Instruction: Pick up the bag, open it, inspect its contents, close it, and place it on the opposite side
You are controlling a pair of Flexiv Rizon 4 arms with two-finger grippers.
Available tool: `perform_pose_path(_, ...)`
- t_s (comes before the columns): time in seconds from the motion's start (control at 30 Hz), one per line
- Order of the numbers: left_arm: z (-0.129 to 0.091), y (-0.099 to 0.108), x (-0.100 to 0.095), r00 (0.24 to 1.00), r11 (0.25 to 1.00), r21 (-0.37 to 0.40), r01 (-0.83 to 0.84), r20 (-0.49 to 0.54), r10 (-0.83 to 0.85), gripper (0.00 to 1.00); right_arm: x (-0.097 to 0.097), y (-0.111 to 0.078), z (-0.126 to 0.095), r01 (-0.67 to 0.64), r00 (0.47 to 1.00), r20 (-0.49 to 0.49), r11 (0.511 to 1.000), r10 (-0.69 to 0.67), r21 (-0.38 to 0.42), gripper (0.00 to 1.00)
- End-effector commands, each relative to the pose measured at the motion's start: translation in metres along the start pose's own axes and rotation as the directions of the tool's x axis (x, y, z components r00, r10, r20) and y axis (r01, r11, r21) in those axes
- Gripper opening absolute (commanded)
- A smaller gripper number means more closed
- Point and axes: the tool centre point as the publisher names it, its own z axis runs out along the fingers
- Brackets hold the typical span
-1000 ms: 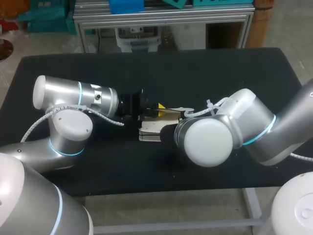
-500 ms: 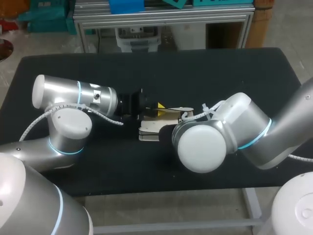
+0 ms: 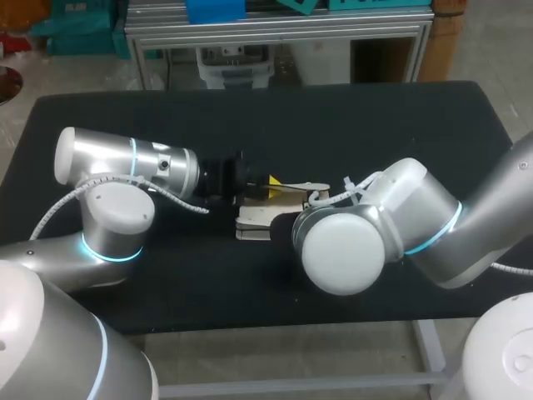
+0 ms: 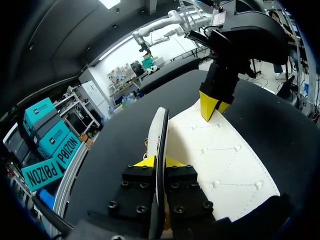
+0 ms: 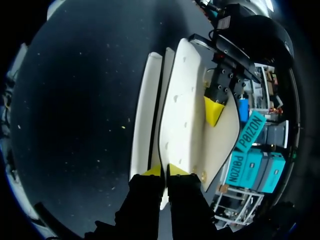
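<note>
Black table (image 3: 375, 125), two arms meeting at its middle. The cream quilted bag (image 3: 255, 225) lay near the table's centre, between the two wrists, and the head view showed only a small part of it past the arm housings. Left arm (image 3: 117, 167) came in from the left and right arm (image 3: 400, 221) from the right, the two reaching toward each other. Left gripper (image 4: 160, 163): fingers pressed together on a thin white flap (image 4: 159, 127) of the bag. The flap stood on edge between the yellow tips and ran straight ahead of them. Just beside it a broad quilted panel (image 4: 225, 165) lay spread face up, stretching away toward the other arm's yellow tips, which touched its far end. Right gripper (image 5: 163, 171): fingers pinched on the edge of a padded white panel of the same bag. From this wrist the bag's long axis ran ahead along the fingers, with narrow panels stacked side by side on edge, the flap opened out to one side and the left gripper's yellow tip resting against it. Taken together, the bag's length pointed roughly left to right across the table, from one gripper toward the other, held at both ends. Could not tell the bag's contents from any view.
</note>
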Motion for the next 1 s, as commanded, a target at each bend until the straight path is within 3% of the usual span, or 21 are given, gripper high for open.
perform_pose_path(0.03, -0.001, 0.004, 0.01, 1.0, 1.0, 0.018, -0.02, -0.002, 0.02, 0.08, 0.004, 0.0, 0.006, 0.004, 0.677, 0.736, 1.0, 0.003, -0.008, 0.0)
perform_pose_path(0.07, -0.002, 0.004, 0.012, 1.0, 1.0, 0.014, -0.025, -0.005, 0.025, 0.32, 0.004, 0.0, 0.006, 0.004, 0.677, 0.736, 1.0, 0.003, -0.008, 0.0)
perform_pose_path(0.1, -0.002, 0.003, 0.012, 1.0, 1.0, 0.013, -0.026, -0.005, 0.026, 0.45, 0.004, 0.0, 0.006, 0.004, 0.677, 0.736, 1.0, 0.003, -0.008, 0.0)
perform_pose_path(0.17, -0.007, -0.001, 0.011, 1.0, 1.0, 0.013, -0.026, 0.006, 0.026, 0.98, 0.004, 0.0, 0.006, 0.004, 0.677, 0.736, 1.0, 0.003, -0.008, 0.0)
perform_pose_path(0.37, -0.02, -0.013, -0.002, 0.998, 0.999, 0.006, -0.041, 0.046, 0.041, 1.0, 0.004, 0.0, 0.006, 0.004, 0.677, 0.736, 1.0, 0.003, -0.008, 0.0)
perform_pose_path(0.47, -0.025, -0.017, -0.009, 0.997, 0.999, 0.003, -0.047, 0.055, 0.047, 0.97, 0.004, 0.0, 0.006, 0.004, 0.677, 0.736, 1.0, 0.003, -0.008, 0.0)
perform_pose_path(0.6, -0.027, -0.019, -0.013, 0.997, 0.999, -0.014, -0.052, 0.058, 0.052, 0.74, 0.004, 0.0, 0.006, 0.004, 0.677, 0.736, 1.0, 0.003, -0.008, 0.0)
perform_pose_path(0.63, -0.027, -0.019, -0.014, 0.997, 0.999, -0.021, -0.051, 0.055, 0.052, 0.57, 0.004, 0.0, 0.006, 0.004, 0.677, 0.736, 1.0, 0.003, -0.008, 0.0)
perform_pose_path(0.7, -0.026, -0.019, -0.015, 0.997, 0.998, -0.037, -0.051, 0.056, 0.053, 0.34, 0.004, 0.0, 0.006, 0.004, 0.677, 0.736, 1.0, 0.003, -0.008, 0.0)
perform_pose_path(0.73, -0.024, -0.018, -0.016, 0.997, 0.997, -0.059, -0.054, 0.055, 0.057, 0.0, 0.004, 0.0, 0.006, 0.004, 0.677, 0.736, 1.0, 0.003, -0.008, 0.0)
perform_pose_path(1.0, -0.021, -0.013, -0.008, 0.996, 0.993, -0.09, -0.075, 0.032, 0.079, 0.0, 0.004, 0.0, 0.006, 0.004, 0.677, 0.736, 1.0, 0.003, -0.008, 0.0)
